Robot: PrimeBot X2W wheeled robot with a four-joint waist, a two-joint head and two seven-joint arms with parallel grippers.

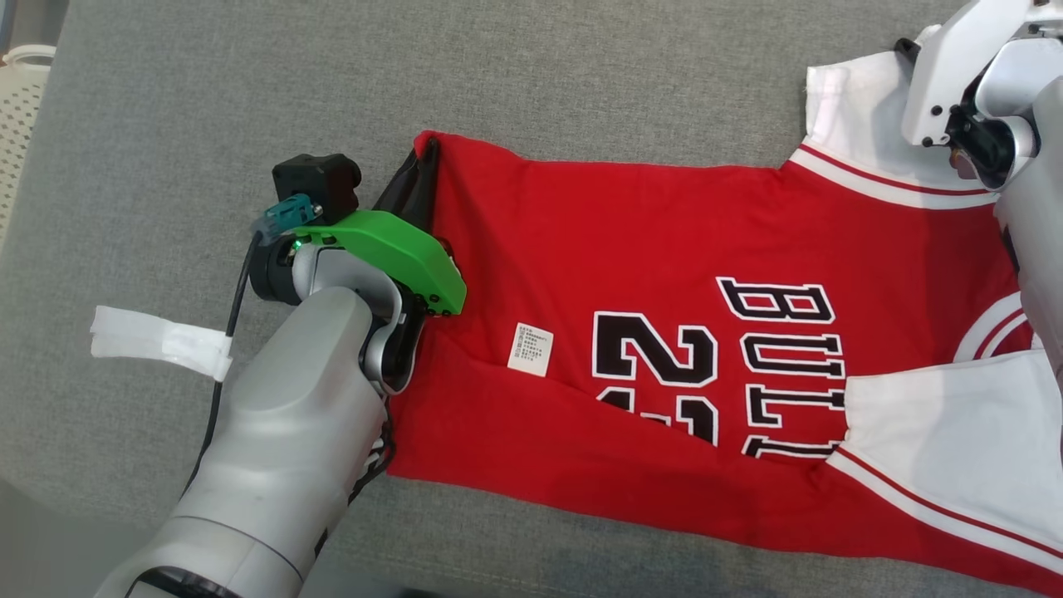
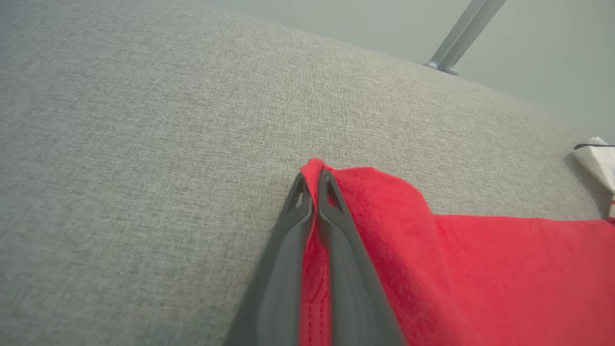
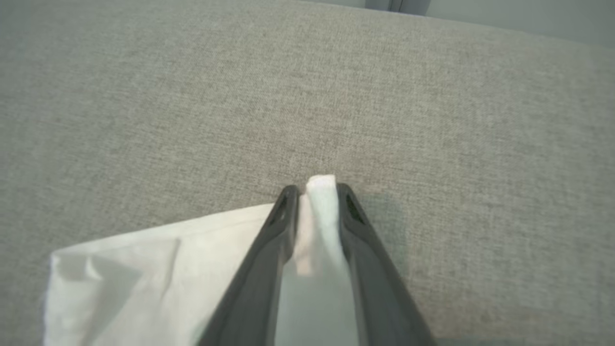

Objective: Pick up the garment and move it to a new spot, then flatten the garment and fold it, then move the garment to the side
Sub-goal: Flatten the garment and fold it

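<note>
The garment (image 1: 581, 249) is a red basketball jersey with white sleeves and black lettering, lying spread across the grey fabric surface (image 1: 249, 83). My left gripper (image 1: 428, 158) is shut on the jersey's red hem corner (image 2: 384, 216) at its far left end; in the left wrist view the fingers (image 2: 336, 226) pinch red cloth between them. My right arm (image 1: 963, 75) hovers over the far white sleeve (image 1: 847, 108). In the right wrist view my right gripper (image 3: 317, 192) has a raised fold of that white sleeve (image 3: 158, 269) pressed between its fingertips.
A strip of white tape (image 1: 158, 340) lies on the surface left of my left arm. A white perforated basket (image 1: 21, 91) stands at the left edge. Metal legs (image 2: 451, 48) stand beyond the surface's far edge.
</note>
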